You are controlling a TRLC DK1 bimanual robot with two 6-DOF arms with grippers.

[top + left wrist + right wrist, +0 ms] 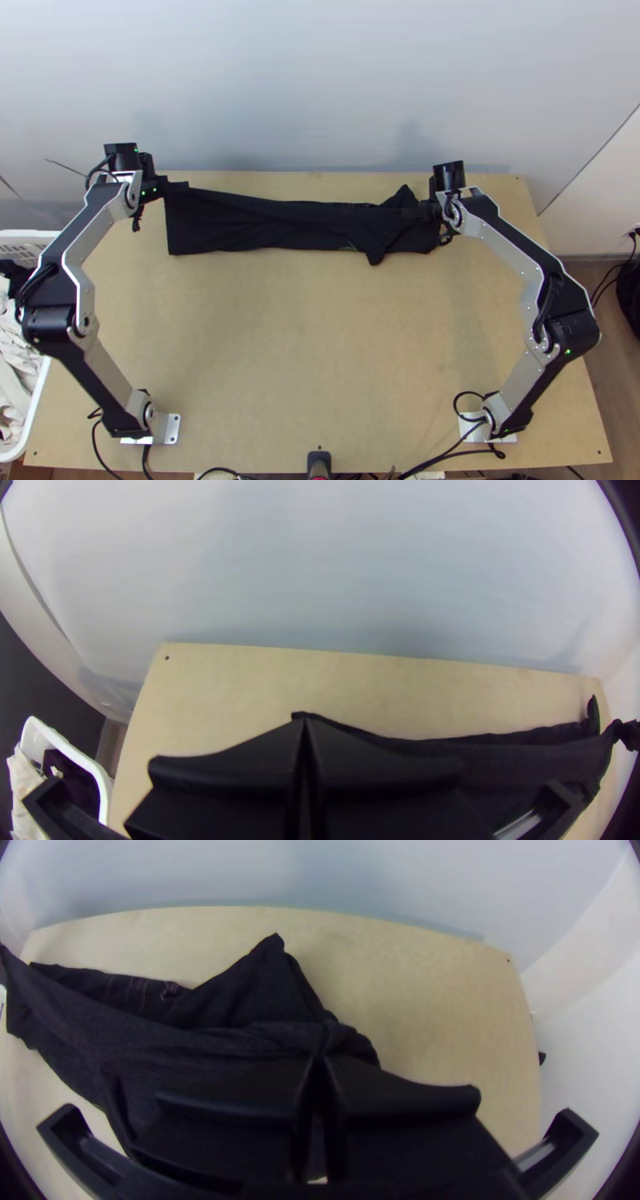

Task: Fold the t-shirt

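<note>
In the top view, you have the black fabric t-shirt in a long strip along the far part of the light wooden table, the left gripper and right gripper at its ends. Beyond the table is a smooth pale grey wall; left of it, a white plastic basket.

Your left wrist view puts the left gripper pinched on a t-shirt corner.

Your right wrist view puts the right gripper clamped on bunched fabric.

T-shirt between left tool and right tool: black, faint reddish marks; counter below them: plain light tan; tools: black
</note>
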